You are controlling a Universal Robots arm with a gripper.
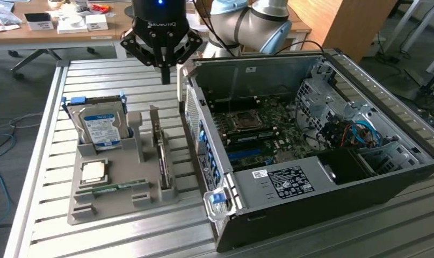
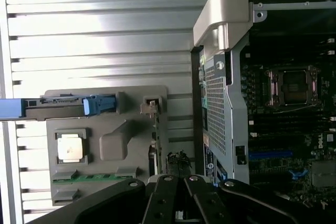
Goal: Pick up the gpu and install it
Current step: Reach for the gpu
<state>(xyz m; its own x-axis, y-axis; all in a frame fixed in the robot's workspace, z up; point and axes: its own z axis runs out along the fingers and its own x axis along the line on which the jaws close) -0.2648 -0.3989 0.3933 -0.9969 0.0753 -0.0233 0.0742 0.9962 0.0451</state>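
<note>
**Operator:** Exterior view: where is the gripper, and what are the jaws doing?

**Technician:** The gripper (image 1: pixel 165 72) is hovering above the far end of the slatted table (image 1: pixel 95 80), between the gray tray (image 1: pixel 81 209) and the open computer case (image 1: pixel 310 204). Its jaws are clenching together on nothing.

**Operator:** And the gpu?

**Technician:** The gpu (image 1: pixel 159 153) is standing on edge in the tray's slot on the exterior view's right, near the hard drive (image 1: pixel 100 129). Nothing is touching it.

**Operator:** Wrist view?

**Technician:** The gripper (image 2: pixel 178 179) is looking down near the gpu (image 2: pixel 154 140), which is showing edge-on in the tray (image 2: pixel 118 145), just beside the computer case (image 2: pixel 220 103).

**Operator:** Progress?

**Technician:** Judging from this, no step is finished: pickup and installation are both remaining.
</note>
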